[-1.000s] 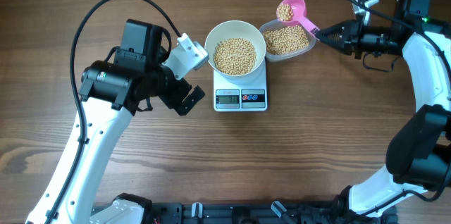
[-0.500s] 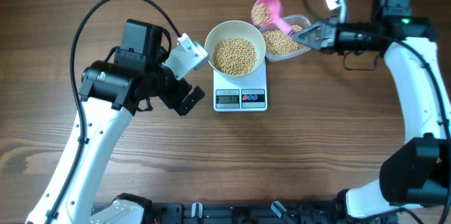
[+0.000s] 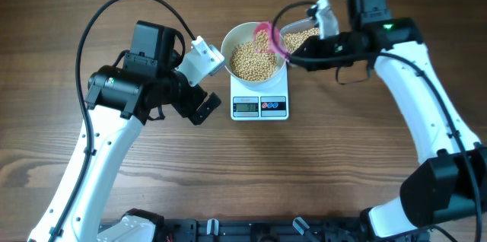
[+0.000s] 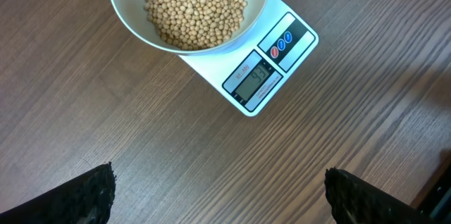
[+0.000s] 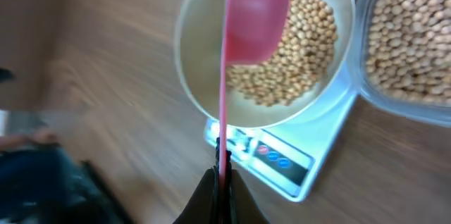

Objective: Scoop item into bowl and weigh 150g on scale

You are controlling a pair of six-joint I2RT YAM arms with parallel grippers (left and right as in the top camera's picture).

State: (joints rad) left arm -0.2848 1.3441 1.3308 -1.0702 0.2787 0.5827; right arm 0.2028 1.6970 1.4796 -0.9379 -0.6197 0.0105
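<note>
The white bowl (image 3: 237, 38) stands on the white scale (image 3: 259, 106) and holds a heap of tan beans (image 3: 253, 61). My right gripper (image 3: 289, 61) is shut on the thin handle of a pink scoop (image 3: 266, 38), which is still mostly upright over the bowl's right half. In the right wrist view the scoop (image 5: 257, 20) hangs above the beans (image 5: 303, 55), its handle pinched in the gripper (image 5: 223, 176). My left gripper (image 3: 207, 82) waits open just left of the scale. The left wrist view shows the left gripper (image 4: 222, 199) over bare wood, with the bowl (image 4: 134, 20) and scale (image 4: 262, 76) ahead.
A clear plastic tub (image 3: 298, 38) of more beans sits right of the bowl, partly covered by my right arm; it also appears in the right wrist view as the tub (image 5: 412, 41). Bare wooden table lies in front of the scale.
My right arm has swung left from the tub, carrying the loaded scoop to over the bowl. The left arm has not moved.
</note>
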